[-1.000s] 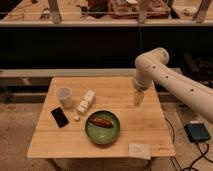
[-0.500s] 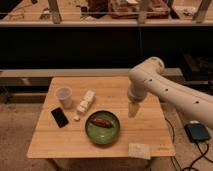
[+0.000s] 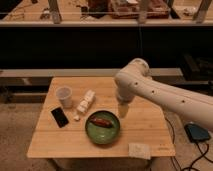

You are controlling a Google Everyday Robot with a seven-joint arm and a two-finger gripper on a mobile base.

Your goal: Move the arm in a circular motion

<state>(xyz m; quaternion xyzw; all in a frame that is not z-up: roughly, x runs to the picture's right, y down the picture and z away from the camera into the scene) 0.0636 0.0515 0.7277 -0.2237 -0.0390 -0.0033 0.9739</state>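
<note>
The arm (image 3: 167, 96) reaches from the right, gripper (image 3: 122, 111) hanging just right of the green bowl (image 3: 103, 136); its grip cannot be told

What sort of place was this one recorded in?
Probably a robotics lab or workshop: cluttered workbench behind, small wooden table, cables on the floor. The end effector of the arm hangs beside the bowl.

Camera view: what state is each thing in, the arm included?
arm: reaching in from the right, bent over the table
pincer: pointing down, just right of the bowl
bowl: upright, holding a brown item
cup: upright
phone: lying flat, screen dark
white card: flat at the front edge
</note>
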